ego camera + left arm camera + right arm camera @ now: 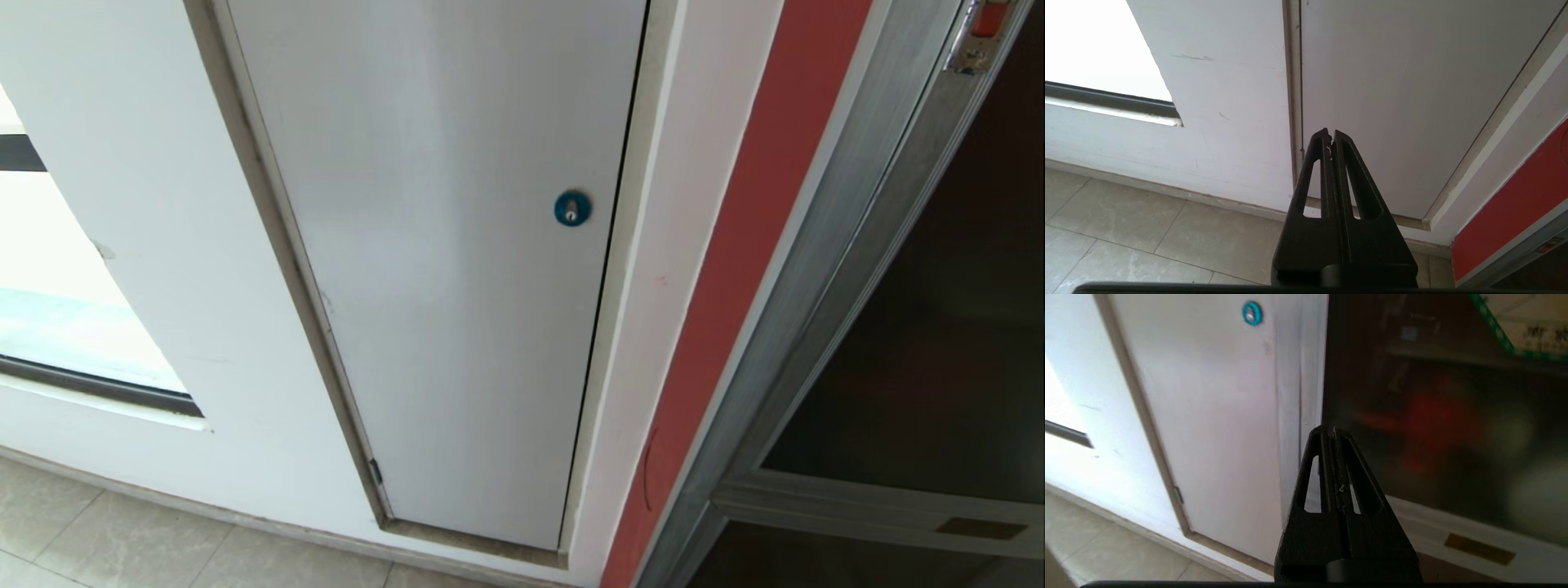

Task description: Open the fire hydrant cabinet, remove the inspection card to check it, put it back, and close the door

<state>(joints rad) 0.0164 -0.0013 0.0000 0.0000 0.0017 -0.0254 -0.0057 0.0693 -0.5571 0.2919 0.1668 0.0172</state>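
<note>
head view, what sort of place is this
Probably a corridor or utility corner inside a building. A white wall panel with a round blue lock sits beside a silver-framed fire hydrant cabinet with a dark glass door, above a pale tiled floor.

A white panel (441,245) with a round blue lock (571,207) sits beside a red strip (735,269), silver frame (833,245), dark glass door (939,367) and beige floor (98,539).
</note>
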